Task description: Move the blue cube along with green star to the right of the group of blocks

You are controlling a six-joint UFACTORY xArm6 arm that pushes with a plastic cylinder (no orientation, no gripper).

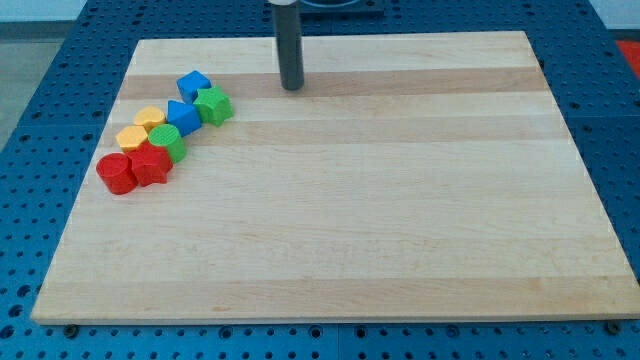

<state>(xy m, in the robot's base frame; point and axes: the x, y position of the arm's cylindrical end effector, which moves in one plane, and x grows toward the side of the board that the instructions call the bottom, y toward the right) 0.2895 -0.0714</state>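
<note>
Blocks clustered at board's (330, 250) left, blue cube (193, 84) touching green star (213, 105), my tip (291, 87) well apart rightward, touching nothing.

**Rod upright near the view's top**

The dark rod came down from the view's top edge, a little left of centre, and stood straight. My tip (291, 87) sat at its lower end, touching nothing beside it. Only the rod's lower stretch showed; the arm above lay out of frame.
</note>
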